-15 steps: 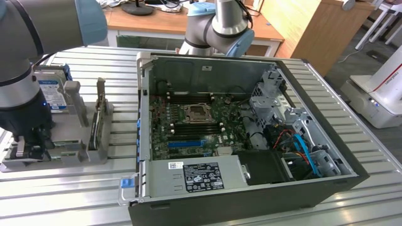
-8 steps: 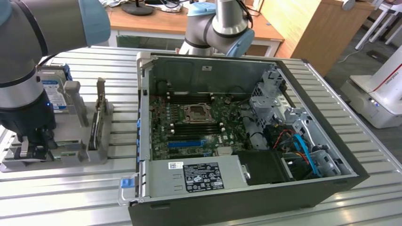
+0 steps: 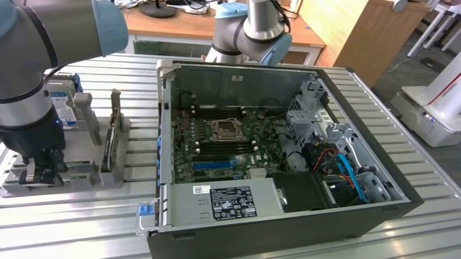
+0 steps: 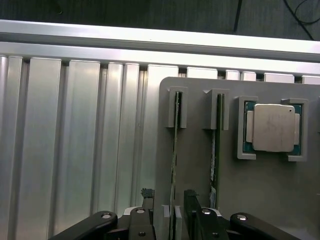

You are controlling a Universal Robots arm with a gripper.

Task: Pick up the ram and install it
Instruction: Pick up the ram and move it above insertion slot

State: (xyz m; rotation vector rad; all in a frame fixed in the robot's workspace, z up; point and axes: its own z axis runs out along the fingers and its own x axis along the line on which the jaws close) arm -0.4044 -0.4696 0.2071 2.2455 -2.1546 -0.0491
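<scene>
With the gripper (image 4: 169, 199) spread open on both sides of the ram (image 4: 175, 150), upright in the slot nearest the grey holder's (image 4: 195, 165) edge, centre and squeeze evenly, clear of the neighbouring stick (image 4: 214, 145).

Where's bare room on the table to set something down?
Bare table slats lie on the camera side of the grey fixture and along the exterior view's right of the computer case. Crowded: the fixture, where the gripper sits at the ram.

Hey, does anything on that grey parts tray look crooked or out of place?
Nothing stands out. The ram by the claw and the second ram stick stand straight and parallel on edge; the processor chip lies square beside them.
</scene>
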